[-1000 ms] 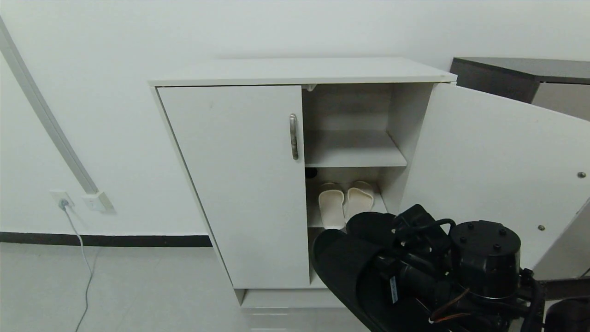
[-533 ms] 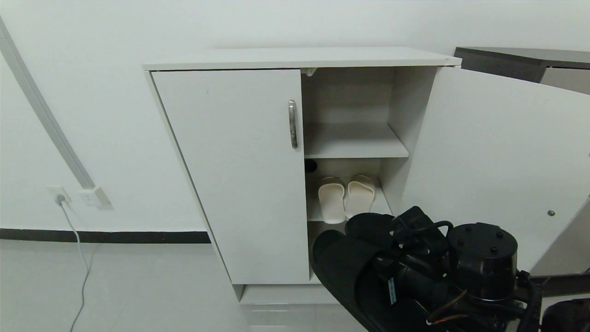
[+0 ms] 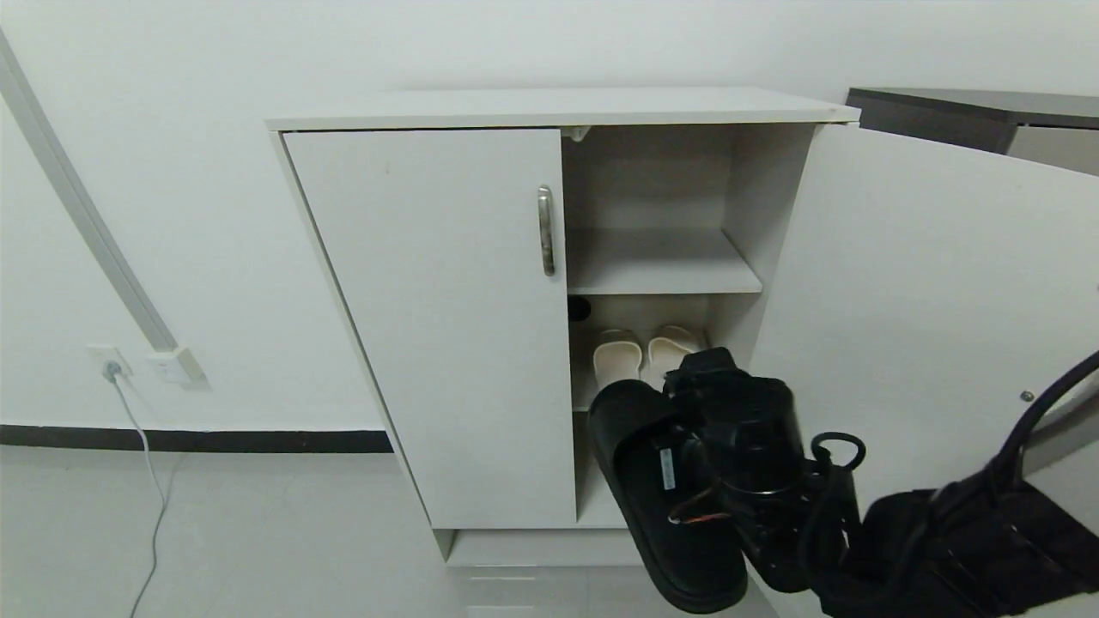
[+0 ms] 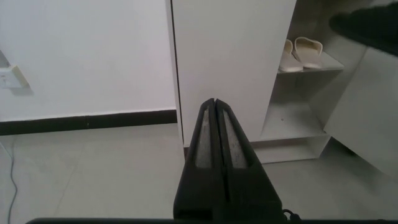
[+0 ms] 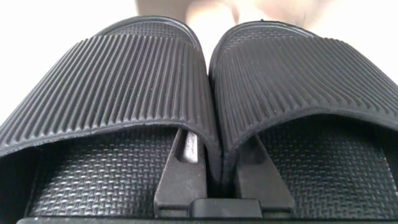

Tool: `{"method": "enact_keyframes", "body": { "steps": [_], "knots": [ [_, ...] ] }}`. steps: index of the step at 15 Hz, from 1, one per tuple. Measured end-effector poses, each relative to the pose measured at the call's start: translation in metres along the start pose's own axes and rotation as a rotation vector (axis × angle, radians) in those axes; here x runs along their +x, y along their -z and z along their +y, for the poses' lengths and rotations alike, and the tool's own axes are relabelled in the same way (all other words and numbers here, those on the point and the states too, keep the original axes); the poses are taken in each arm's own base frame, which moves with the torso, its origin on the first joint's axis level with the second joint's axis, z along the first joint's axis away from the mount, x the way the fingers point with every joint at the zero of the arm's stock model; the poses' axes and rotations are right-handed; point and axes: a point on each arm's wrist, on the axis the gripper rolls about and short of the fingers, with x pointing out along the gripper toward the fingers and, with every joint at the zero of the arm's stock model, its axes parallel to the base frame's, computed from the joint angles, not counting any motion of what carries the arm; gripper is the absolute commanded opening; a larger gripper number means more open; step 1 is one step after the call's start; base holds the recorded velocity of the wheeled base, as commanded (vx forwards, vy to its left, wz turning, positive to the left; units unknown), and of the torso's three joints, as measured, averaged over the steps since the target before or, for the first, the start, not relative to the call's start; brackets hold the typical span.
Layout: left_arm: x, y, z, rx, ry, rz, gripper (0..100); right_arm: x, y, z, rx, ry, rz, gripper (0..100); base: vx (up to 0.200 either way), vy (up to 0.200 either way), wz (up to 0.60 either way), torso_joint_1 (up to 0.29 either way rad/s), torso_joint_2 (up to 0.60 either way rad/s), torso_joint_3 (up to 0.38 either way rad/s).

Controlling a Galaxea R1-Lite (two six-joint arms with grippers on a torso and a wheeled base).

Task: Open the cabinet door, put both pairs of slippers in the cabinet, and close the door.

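**Head view, with both wrist views.** The white cabinet point(image 3: 558, 107) fills the centre of the frame. Its left-hand door point(image 3: 438, 326), which carries a metal handle point(image 3: 545, 230), is shut and screens that half of the interior. The right-hand door point(image 3: 910, 300) stands swung wide toward the right edge.

In the opening, an upper shelf point(image 3: 661, 270) lies above the white slippers point(image 3: 616, 356), which sit side by side on the middle shelf. The black slippers point(image 3: 670, 506) hang at lower centre in front of the opening and hide the heels of the white pair.

The right gripper point(image 5: 214, 177) grasps the black slippers, one finger under each strap, pinching the inner strap edges together. Whether their toes have crossed the cabinet's front edge cannot be judged.

The left gripper point(image 4: 214, 137) is clenched on nothing above the tiled floor point(image 4: 93, 168).

At lower left are a wall outlet point(image 3: 110, 371) with a cable point(image 3: 159, 506) and a slanting grey conduit point(image 3: 77, 206). A dark cabinet point(image 3: 944, 137) stands at upper right.
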Motion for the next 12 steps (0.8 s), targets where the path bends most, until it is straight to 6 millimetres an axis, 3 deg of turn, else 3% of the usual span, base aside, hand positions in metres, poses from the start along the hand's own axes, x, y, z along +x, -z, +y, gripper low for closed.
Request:
{"method": "enact_keyframes", "body": {
  "steps": [3,7,9,12],
  "knots": [
    [0.000,0.000,0.000,0.000,0.000,0.000,0,0.004,-0.036,0.020,0.080,0.089,0.098,0,0.000,0.000,0.00,0.000,0.00,0.000],
    [0.000,0.000,0.000,0.000,0.000,0.000,0,0.001,-0.097,0.028,0.120,0.174,0.005,0,0.000,0.000,0.00,0.000,0.00,0.000],
    [0.000,0.000,0.000,0.000,0.000,0.000,0,0.005,-0.112,0.024,0.134,0.178,-0.056,0,0.000,0.000,0.00,0.000,0.00,0.000],
    [0.000,0.000,0.000,0.000,0.000,0.000,0,0.010,-0.112,0.019,0.138,0.193,-0.072,0,0.000,0.000,0.00,0.000,0.00,0.000]
  ]
}}
